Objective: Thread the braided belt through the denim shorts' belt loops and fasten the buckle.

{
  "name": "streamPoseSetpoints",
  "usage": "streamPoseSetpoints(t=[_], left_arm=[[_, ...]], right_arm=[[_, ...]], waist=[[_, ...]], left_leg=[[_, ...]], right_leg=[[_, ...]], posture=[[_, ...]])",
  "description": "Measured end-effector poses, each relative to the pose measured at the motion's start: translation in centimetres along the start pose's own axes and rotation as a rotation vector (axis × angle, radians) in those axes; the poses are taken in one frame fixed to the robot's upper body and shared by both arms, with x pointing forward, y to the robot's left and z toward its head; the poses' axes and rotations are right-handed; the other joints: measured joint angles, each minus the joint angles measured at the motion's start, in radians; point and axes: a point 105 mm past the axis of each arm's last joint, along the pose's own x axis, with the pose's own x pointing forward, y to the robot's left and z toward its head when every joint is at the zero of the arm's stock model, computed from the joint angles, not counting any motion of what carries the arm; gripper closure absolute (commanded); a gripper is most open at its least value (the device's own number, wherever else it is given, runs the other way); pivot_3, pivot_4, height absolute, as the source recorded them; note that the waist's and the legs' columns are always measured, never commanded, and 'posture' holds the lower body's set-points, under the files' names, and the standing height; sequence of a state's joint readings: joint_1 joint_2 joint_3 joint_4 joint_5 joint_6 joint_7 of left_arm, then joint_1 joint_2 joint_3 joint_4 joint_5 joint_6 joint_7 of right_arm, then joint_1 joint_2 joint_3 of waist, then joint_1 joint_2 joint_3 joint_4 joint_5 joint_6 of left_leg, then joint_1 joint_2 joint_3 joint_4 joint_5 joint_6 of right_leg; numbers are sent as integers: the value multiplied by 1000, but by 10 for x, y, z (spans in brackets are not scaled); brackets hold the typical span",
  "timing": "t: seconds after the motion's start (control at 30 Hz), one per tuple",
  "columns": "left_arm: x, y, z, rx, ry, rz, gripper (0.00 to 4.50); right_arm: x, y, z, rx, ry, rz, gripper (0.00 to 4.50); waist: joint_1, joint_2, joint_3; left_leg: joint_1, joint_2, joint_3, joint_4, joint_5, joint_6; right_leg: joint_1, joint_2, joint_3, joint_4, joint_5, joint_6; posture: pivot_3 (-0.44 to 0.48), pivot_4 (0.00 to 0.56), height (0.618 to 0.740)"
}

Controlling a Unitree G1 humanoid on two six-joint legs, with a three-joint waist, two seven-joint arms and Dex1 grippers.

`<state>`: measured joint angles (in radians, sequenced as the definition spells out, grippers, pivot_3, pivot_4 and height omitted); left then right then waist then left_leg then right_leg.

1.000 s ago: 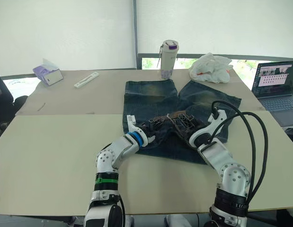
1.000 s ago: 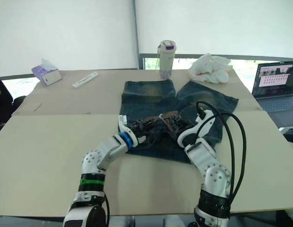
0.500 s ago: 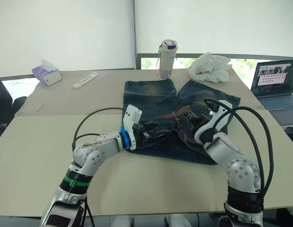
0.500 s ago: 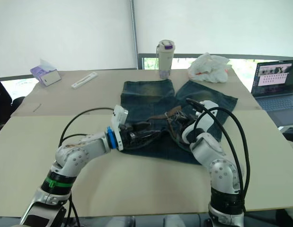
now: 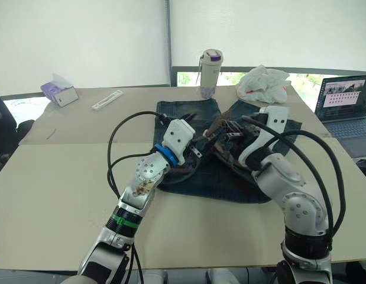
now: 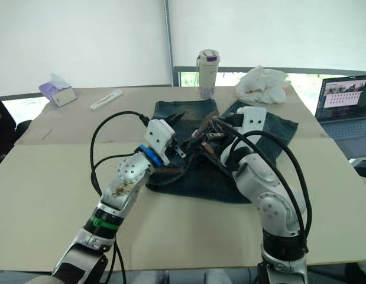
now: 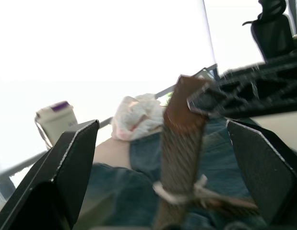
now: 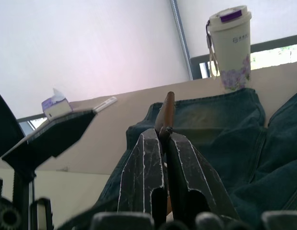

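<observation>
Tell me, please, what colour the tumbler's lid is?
White with a purple top, clearest on the tumbler in the right wrist view.

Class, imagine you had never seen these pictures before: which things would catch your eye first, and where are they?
First, the two grippers meeting over the shorts mid-table: the right gripper shut on the belt, the left gripper open around the raised strap. Next, the tumbler and crumpled white bag at the far edge, with a laptop at far right.
</observation>
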<state>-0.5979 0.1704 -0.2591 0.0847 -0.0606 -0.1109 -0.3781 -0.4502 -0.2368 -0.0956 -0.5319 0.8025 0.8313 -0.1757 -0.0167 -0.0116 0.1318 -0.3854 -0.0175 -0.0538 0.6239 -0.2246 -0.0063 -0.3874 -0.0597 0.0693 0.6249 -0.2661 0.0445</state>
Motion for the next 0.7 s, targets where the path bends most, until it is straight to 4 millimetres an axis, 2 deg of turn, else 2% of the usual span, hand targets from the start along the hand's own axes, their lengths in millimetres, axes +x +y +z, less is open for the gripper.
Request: streamPoseSetpoints(t=[0.33,0.37,0.43,0.57,0.67,0.7], left_arm=[[2,-15,-18,202,49,-26,21],[2,-16,-20,201,56,-23,260],[3,-17,-24,196,68,-10,260],[2,-13,-30,213,75,47,260],[1,-7,-27,226,49,89,260],[1,-5,-25,225,41,103,414]], right_arm=[[3,10,-3,86,-18,16,4500],[3,10,-3,102,-24,13,4500],[3,8,-2,117,-31,4,4500],[3,7,-1,126,-36,-5,4500],[3,6,-1,126,-37,-9,4500],[3,6,-1,126,-37,-10,4500]], waist=[[-2,0,0],[-2,0,0],[-1,0,0],[-2,0,0],[-2,0,0],[-2,0,0]], left_leg=[[1,0,-2,0,0,0],[1,0,-2,0,0,0],[1,0,-2,0,0,0],[1,0,-2,0,0,0],[1,0,-2,0,0,0],[1,0,-2,0,0,0]], right_leg=[[0,0,0,2,0,0],[0,1,0,2,0,0],[0,0,0,2,0,0],[0,0,0,2,0,0],[0,0,0,2,0,0],[0,0,0,2,0,0]], posture=[[0,150,740],[0,150,740],[0,150,740],[0,150,740],[0,150,740],[0,150,740]])
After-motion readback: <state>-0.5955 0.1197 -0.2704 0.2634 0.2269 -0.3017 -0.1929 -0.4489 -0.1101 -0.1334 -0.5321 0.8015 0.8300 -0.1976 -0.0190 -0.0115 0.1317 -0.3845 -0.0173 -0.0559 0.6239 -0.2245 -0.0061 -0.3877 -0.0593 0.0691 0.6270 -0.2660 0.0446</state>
